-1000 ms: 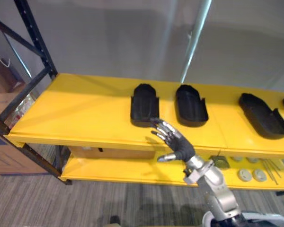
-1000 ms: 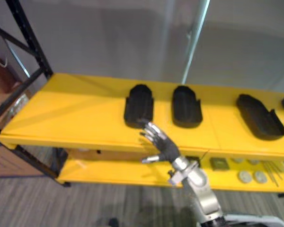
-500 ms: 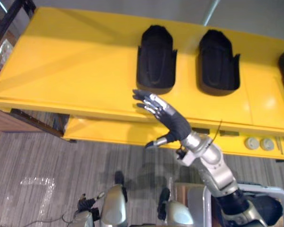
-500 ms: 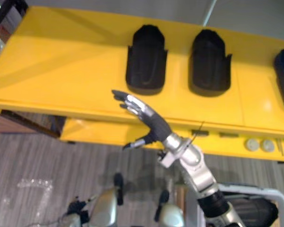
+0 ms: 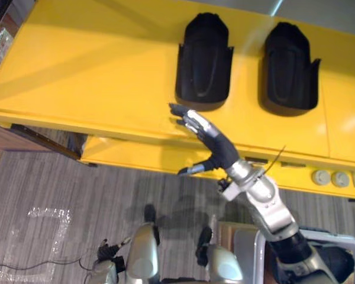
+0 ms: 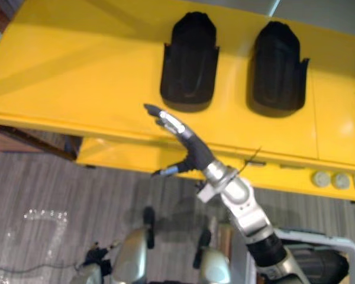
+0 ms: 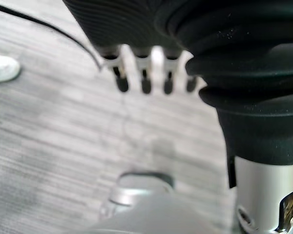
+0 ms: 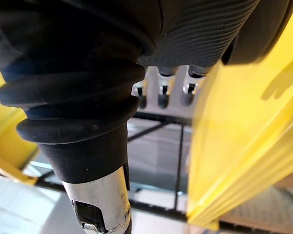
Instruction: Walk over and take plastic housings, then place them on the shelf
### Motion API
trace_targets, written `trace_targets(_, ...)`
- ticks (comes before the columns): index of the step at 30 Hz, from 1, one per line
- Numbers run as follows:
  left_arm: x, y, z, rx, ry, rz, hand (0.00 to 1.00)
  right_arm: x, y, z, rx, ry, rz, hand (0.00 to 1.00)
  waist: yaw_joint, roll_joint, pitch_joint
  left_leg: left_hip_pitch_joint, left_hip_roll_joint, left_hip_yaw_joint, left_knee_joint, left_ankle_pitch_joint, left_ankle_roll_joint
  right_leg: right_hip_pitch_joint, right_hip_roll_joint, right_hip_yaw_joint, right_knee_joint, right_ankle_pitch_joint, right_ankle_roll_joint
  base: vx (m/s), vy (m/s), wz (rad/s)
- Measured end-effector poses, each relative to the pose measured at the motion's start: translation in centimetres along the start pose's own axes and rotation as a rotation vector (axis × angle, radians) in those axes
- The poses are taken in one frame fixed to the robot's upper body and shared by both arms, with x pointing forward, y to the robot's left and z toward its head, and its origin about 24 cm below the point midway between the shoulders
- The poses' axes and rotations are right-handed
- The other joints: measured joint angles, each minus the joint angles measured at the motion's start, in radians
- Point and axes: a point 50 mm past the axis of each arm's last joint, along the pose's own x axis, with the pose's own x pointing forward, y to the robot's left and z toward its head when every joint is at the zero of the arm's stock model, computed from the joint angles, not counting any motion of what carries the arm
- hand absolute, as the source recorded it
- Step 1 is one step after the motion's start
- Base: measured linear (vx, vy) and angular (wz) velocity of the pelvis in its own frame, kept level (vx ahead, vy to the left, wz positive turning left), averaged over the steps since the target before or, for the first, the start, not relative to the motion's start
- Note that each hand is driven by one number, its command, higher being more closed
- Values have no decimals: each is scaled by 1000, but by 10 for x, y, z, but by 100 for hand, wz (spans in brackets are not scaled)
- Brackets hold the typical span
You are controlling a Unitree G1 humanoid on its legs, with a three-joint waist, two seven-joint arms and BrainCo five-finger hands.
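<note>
Right hand state: we read the right hand (image 5: 218, 152) as released, with fingers straight and spread, the thumb apart below them, and nothing held
Right hand position: raised at the front edge of the yellow shelf (image 5: 94, 71), with the fingertips over the shelf top
Left hand state: the left hand (image 7: 145, 73) hangs over the grey floor (image 7: 49, 126) with relaxed fingers and holds nothing
Near housing (image 5: 204, 59): lies flat on the shelf, just beyond the right fingertips and a little to their right; we see a clear gap and no contact
Second housing (image 5: 290, 65): lies beside the first, further to the right of the hand, apart from its neighbour
Long axis: both housings run front to back across the shelf, broad walled end toward the hand, tapered end away
Finger direction: the fingers point forward and to the left, at an angle to that axis
Nearer hand: the right, by a wide margin
Step in hand: we judge this a reach or a withdrawal; we cannot tell which
Next move: to grasp, we would turn the fingers into line with the near housing and advance onto its broad end
</note>
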Motion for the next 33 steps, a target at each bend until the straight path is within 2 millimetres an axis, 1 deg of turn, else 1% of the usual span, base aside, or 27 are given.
trace_targets(4, 0, 0, 3, -7, -11, -1, 0, 2, -17, -9, -30, 83, -21, 0, 1, -5, 3, 0, -2, -14, 2, 1, -1, 8, 3, 0, 0, 0, -1, 31, -10, 11)
trace_targets(6, 1, 1, 9, -15, -32, -2, 0, 2, -26, -21, -43, 160, -24, 0, 3, -11, 21, 1, -1, -30, 8, 0, -2, 23, 10, 0, 0, -4, -6, 0, -7, 18)
trace_targets(8, 1, 2, 14, -22, -51, -3, 0, 3, -34, -26, -53, 193, -26, 0, 10, -13, 35, -3, 1, -35, 14, 0, -2, 25, 13, 0, 0, -6, -9, -23, -10, 9)
trace_targets(10, 1, 3, 15, -27, -54, -2, 0, 3, -40, -29, -67, 209, -24, 0, 14, -10, 45, -3, 0, -41, 17, -1, -2, 31, 14, -1, 1, -8, -13, -27, 2, 8)
trace_targets(12, 1, 5, 15, -29, -57, 2, 0, 2, -45, -29, -75, 215, -25, 0, 24, -10, 45, -6, -1, -43, 18, -3, -1, 31, 15, -1, 1, -11, -16, -12, 6, 4)
trace_targets(15, 1, 9, 16, -50, -57, 11, 0, 4, -53, -28, -84, 223, 0, 0, 26, -10, 45, -23, -6, -56, 32, -11, 6, 25, 11, -7, 14, -28, -6, -17, 7, 14)
trace_targets(17, 2, 11, 16, -54, -46, 12, 0, 5, -58, -29, -94, 247, 13, 0, 26, -10, 45, -35, -12, -71, 35, -11, 6, 17, 6, -22, 33, -42, -10, -8, 0, 18)
trace_targets(20, 2, 11, 14, -52, -38, 8, 0, 3, -60, -32, -96, 274, 12, 0, 29, -13, 46, -37, -21, -81, 35, -8, 1, 16, -1, -31, 51, -52, -8, 25, -2, 18)
trace_targets(28, 1, 11, 19, -62, -62, 4, 0, 10, -67, -26, -119, 247, -13, 0, 31, -13, 46, -39, -25, -84, 39, -13, 2, 16, -4, -31, 57, -57, -15, 12, 1, 2)
trace_targets(30, 1, 10, 22, -65, -74, 1, 0, 11, -70, -26, -123, 251, -26, 0, 31, -12, 47, -41, -25, -86, 49, -19, 3, 16, -4, -31, 64, -64, -22, 0, 0, 0)
trace_targets(33, 1, 10, 23, -66, -76, 0, 0, 11, -76, -24, -172, 256, -53, 0, 31, -12, 47, -55, -23, -88, 72, -36, 6, 16, -5, -30, 73, -73, -17, -9, 2, 1)
